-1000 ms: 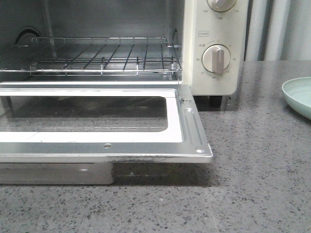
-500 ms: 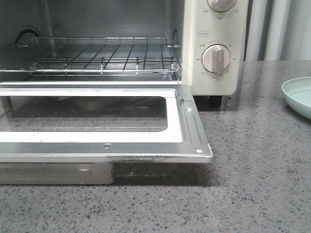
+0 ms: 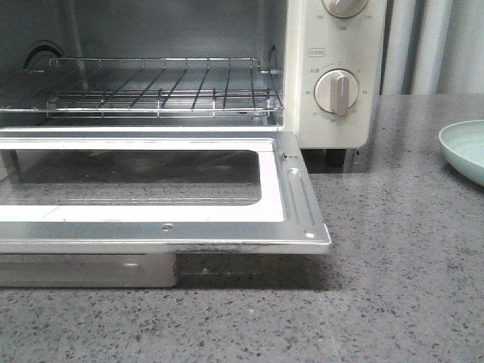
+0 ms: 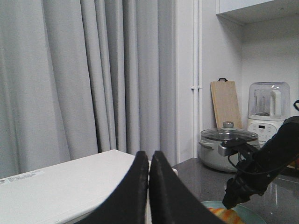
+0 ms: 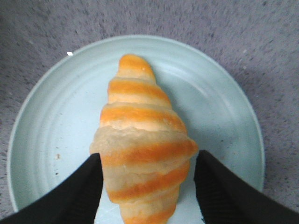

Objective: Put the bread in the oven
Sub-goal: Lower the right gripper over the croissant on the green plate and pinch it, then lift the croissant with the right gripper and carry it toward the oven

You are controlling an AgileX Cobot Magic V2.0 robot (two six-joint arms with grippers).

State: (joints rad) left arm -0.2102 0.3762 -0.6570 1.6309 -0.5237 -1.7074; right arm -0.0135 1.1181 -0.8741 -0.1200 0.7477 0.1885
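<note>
1. The bread (image 5: 142, 140), a striped croissant-shaped roll, lies on a pale green plate (image 5: 42, 135), directly between the right gripper (image 5: 147, 184) jaws.
2. Those jaws stand wide, one on each flank of the roll's thick middle, with nothing clamped yet.
3. The roll looks light and soft, likely to dent, so a gentle squeeze across the broad middle seems safest; the tapered ends would probably slip.
4. The left gripper (image 4: 148, 186) is pressed together and empty, raised beside the white oven top.
5. The oven (image 3: 333, 83) has its door (image 3: 295, 204) dropped flat and its wire rack (image 3: 151, 91) bare.
6. The tabletop (image 3: 401, 265) is dark speckled stone; grey curtains (image 4: 93, 74), a lidded pot (image 4: 226, 147) and a cutting board (image 4: 226, 105) stand beyond the left jaws.
</note>
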